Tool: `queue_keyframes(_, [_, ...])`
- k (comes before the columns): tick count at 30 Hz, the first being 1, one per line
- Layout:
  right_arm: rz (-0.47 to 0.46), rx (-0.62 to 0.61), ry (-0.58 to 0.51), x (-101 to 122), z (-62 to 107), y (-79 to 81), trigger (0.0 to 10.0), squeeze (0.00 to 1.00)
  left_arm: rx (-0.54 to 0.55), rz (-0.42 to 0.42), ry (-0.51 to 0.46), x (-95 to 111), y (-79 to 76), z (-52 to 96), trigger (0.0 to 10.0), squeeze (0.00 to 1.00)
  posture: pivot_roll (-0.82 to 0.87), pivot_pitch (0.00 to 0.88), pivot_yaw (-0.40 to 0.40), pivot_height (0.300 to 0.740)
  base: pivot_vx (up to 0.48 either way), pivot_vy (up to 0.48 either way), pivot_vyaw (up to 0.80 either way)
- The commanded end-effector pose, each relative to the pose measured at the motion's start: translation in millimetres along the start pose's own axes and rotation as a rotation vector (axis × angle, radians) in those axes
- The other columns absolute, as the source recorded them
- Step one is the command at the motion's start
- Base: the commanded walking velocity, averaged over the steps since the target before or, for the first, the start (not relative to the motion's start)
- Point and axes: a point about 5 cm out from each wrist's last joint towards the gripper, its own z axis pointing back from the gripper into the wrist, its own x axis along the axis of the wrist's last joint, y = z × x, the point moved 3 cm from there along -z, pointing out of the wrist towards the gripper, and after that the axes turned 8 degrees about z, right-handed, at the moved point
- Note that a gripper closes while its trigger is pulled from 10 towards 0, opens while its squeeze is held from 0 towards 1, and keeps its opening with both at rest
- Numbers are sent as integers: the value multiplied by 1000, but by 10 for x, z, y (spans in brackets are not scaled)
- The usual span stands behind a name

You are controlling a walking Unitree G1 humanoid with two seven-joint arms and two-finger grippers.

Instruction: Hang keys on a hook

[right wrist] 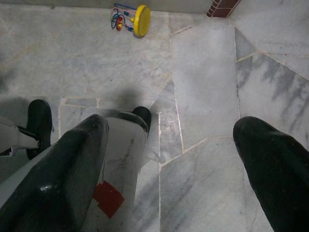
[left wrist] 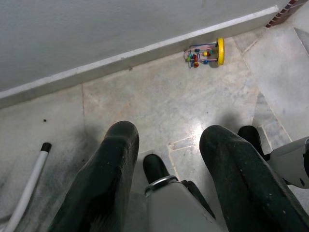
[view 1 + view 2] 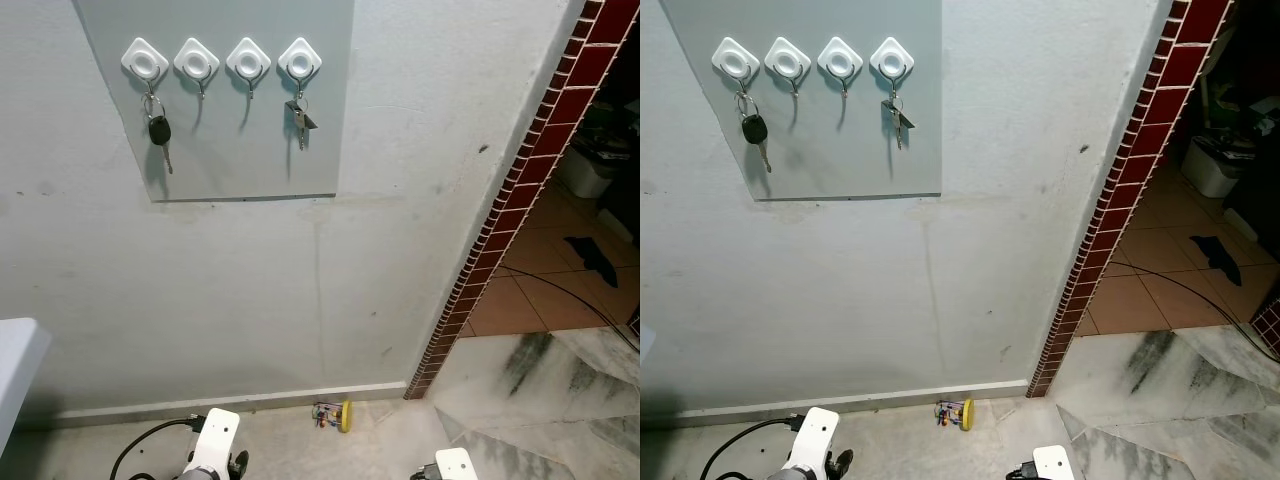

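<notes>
We note the wall (image 3: 400, 200) as matt, faintly rough plaster; the grey panel (image 3: 250, 130) smooth and matt; the four hooks (image 3: 222, 60) glossy white plastic; the keys (image 3: 300, 120) dull metal; the floor (image 2: 159, 96) polished marble, reflecting light; the brick edging (image 3: 520, 170) glazed red; both grippers' fingers (image 2: 111, 179) matt black.

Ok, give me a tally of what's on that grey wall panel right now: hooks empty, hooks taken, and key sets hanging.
Empty hooks: 2, the second hook and third hook.
Taken hooks: 2, the first hook and fourth hook.
Key sets: 2, the black-fob car key and the silver key bunch.
Total: 4 hooks, 2 key sets.
</notes>
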Motion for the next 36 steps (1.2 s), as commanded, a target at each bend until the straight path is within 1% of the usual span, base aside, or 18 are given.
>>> queue_keyframes(1, [29,16,11,-16,-1,37,10000,0,16,-4,8,-23,52,12,10000,0,-116,0,7,740,0,0,794])
queue_keyframes(8, [21,20,4,6,-9,77,10000,0,15,-5,9,-21,59,13,10000,0,-112,0,13,740,0,0,794])
queue_keyframes(17, [23,20,3,22,-13,72,10000,0,21,3,14,-29,59,12,10000,0,-105,0,8,740,0,0,794])
queue_keyframes(19, [28,22,0,30,-15,73,10000,0,14,-23,18,-34,49,12,10000,0,-104,0,6,740,0,0,794])
queue_keyframes(21, [29,23,-1,35,-16,72,10000,0,-5,-71,26,-51,22,12,10000,0,-101,0,4,740,0,0,794])
queue_keyframes(22, [28,21,-1,37,-16,70,10000,0,-7,-74,30,-61,14,13,10000,0,-99,0,2,740,0,0,794])
queue_keyframes(25, [29,19,0,39,-18,72,10000,0,3,-48,34,-82,15,15,10000,0,-97,0,2,740,0,0,794])
queue_keyframes(33, [21,18,-1,50,-22,96,10000,0,13,-38,38,-95,17,17,10000,0,-93,0,3,740,0,0,794])
queue_keyframes(36, [23,15,1,50,-24,97,10000,0,20,-7,40,-105,26,19,10000,0,-92,0,4,740,0,0,794])
